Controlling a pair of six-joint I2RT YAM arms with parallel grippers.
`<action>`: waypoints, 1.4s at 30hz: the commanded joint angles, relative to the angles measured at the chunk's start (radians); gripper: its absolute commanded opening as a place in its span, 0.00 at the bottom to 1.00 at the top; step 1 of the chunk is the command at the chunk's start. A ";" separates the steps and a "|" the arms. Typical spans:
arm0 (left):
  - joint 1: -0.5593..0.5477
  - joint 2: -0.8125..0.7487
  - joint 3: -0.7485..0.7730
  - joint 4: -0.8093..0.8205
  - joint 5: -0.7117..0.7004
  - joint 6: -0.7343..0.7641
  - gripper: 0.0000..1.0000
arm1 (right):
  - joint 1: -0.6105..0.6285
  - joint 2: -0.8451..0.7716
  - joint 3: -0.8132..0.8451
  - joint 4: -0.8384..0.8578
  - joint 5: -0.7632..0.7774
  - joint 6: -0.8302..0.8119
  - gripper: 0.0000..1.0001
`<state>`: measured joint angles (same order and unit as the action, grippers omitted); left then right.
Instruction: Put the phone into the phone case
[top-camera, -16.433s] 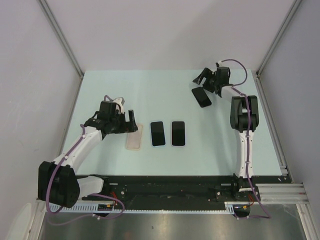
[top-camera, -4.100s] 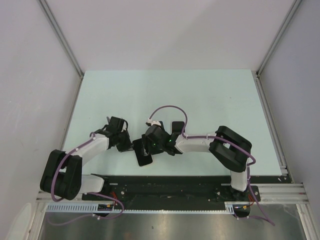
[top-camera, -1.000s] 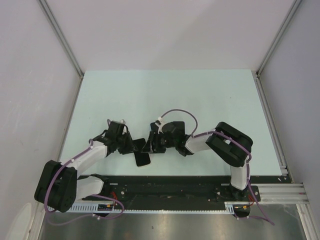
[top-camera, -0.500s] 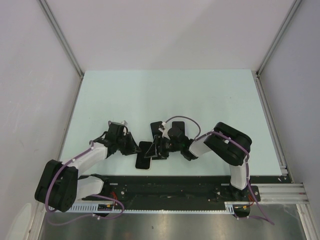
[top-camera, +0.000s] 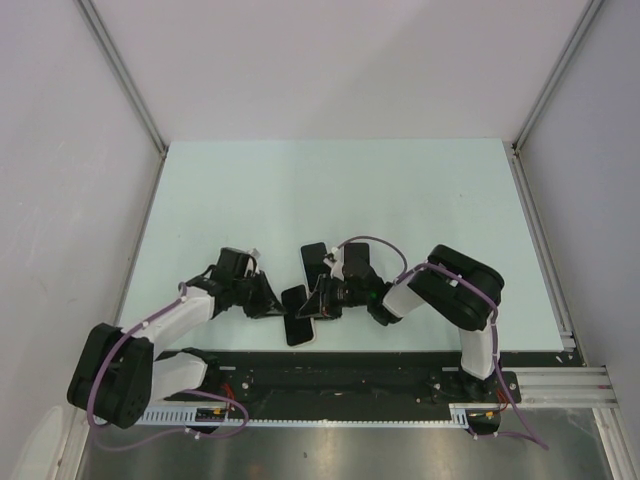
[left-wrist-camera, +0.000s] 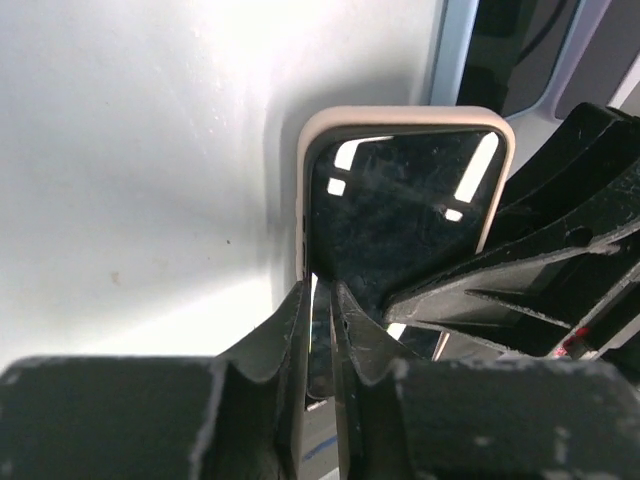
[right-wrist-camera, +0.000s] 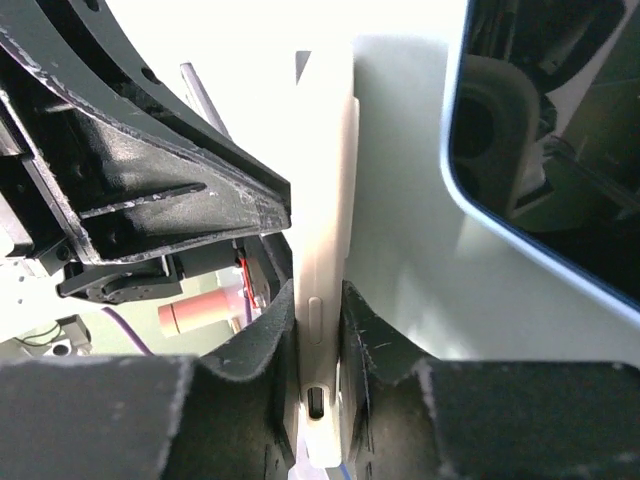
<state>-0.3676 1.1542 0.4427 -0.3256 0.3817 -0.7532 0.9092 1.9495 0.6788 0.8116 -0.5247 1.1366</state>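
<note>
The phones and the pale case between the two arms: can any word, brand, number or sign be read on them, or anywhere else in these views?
No readable text anywhere.
On the phone: dark glass with reflections only.
On the pale case: nothing printed that shows.
On the second phone: dark glass, no text.
On the base rail: tiny coloured marks, too small to read.

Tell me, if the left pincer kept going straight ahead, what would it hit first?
The left pincer is against the phone's face, near its edge, so that comes first. Beyond it, probably the right pincer gripping the opposite edge; depth is unclear.
</note>
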 joint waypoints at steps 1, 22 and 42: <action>0.032 -0.057 0.103 -0.087 0.051 0.069 0.19 | -0.027 -0.079 -0.011 0.132 -0.023 0.009 0.17; 0.220 -0.269 0.153 0.443 0.643 -0.046 0.67 | -0.234 -0.305 -0.019 0.740 -0.492 0.342 0.15; 0.220 -0.195 0.062 0.713 0.724 -0.193 0.00 | -0.194 -0.241 -0.019 0.779 -0.446 0.377 0.30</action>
<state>-0.1474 0.9581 0.4805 0.3809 1.0588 -1.0008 0.7048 1.7027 0.6510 1.2903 -0.9798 1.4635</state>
